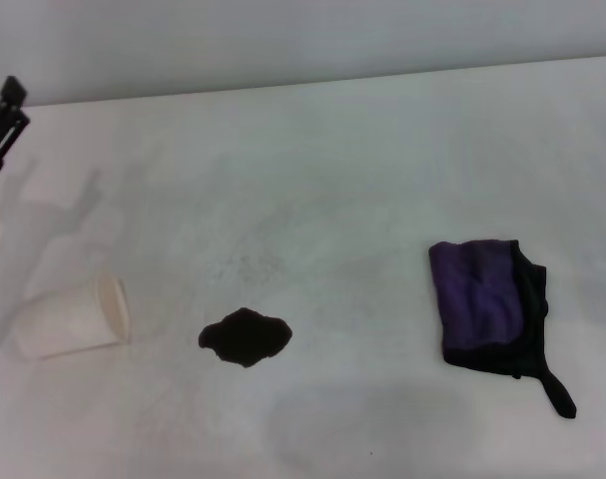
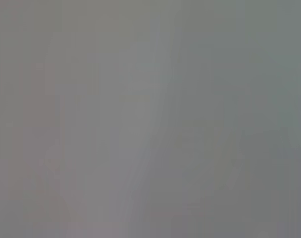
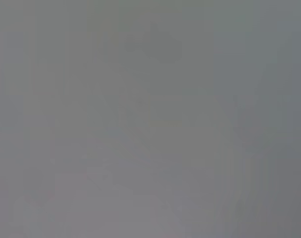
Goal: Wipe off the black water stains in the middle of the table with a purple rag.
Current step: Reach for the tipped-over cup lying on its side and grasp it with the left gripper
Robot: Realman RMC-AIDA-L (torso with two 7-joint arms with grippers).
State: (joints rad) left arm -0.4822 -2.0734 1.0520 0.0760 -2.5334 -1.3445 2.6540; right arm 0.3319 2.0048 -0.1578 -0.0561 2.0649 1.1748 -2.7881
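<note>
- Near the front edge of the table, a little to the robot's left of the middle, lies the black stain, one small blob with lobed edges, roughly oval, flat on the white top.
- Toward the right edge of the table, well apart from the stain, lies the purple rag. It is folded into a rough square, with black edging along its right and front sides.
- From the rag's front right corner a black strip trails out toward the front right corner of the table.
- Toward the left edge, near the stain but not touching it, a white paper cup lies on its side, its open mouth turned toward the stain.
- The tabletop is plain white and faintly smudged, with grey marks around its middle behind the stain.
- At the far left corner of the table, the left gripper shows only as a dark piece at the border of the head view, raised above the table, with a soft shadow on the white surface beside it. It is open.
- The right gripper does not appear in the head view.
- Both wrist views show only a featureless grey, with nothing to make out in them.
</note>
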